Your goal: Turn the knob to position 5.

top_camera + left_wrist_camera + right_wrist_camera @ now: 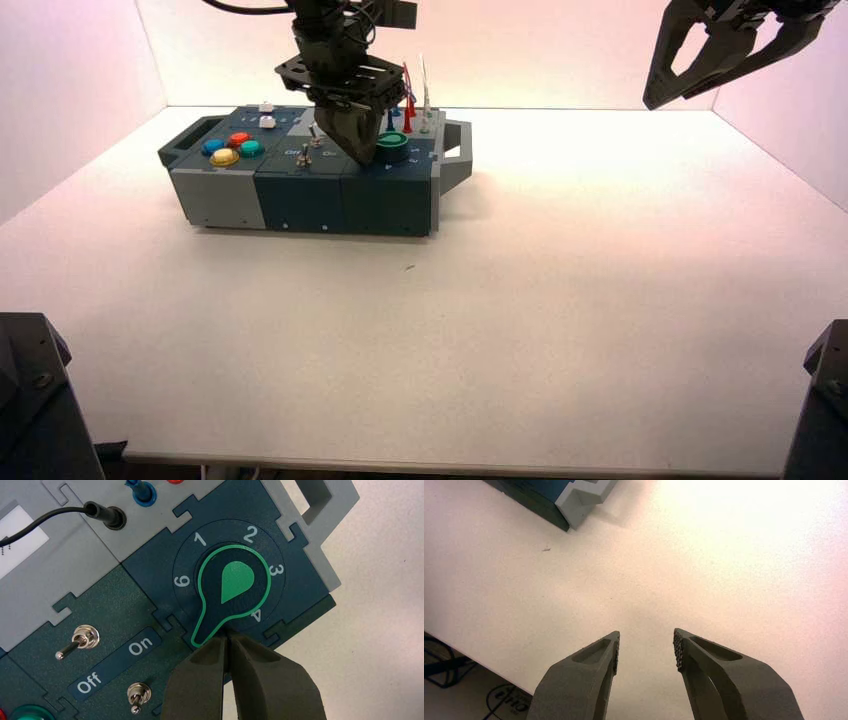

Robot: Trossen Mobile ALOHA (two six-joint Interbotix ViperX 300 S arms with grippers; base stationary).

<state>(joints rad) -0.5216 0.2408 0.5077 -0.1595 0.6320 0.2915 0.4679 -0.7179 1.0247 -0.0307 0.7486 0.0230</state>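
The knob [234,582] is a dark round dial with a green rim and a green teardrop mark, at the right end of the box [300,200]. Its pointed tab [200,637] lies between the printed 6 and 4 and covers the place of the 5. In the high view the knob [391,142] shows just right of my left gripper [365,157]. My left gripper [227,640] is shut and empty, its tips at the knob's rim beside the tab. My right gripper [672,98] is open and empty, held high at the far right, away from the box.
Two small metal toggle switches [85,637] with "Off" and "On" labels stand beside the knob. A black plug [107,515] and a blue plug [142,492] sit behind it. Coloured push buttons [232,148] are at the box's left end. A box corner [584,495] shows in the right wrist view.
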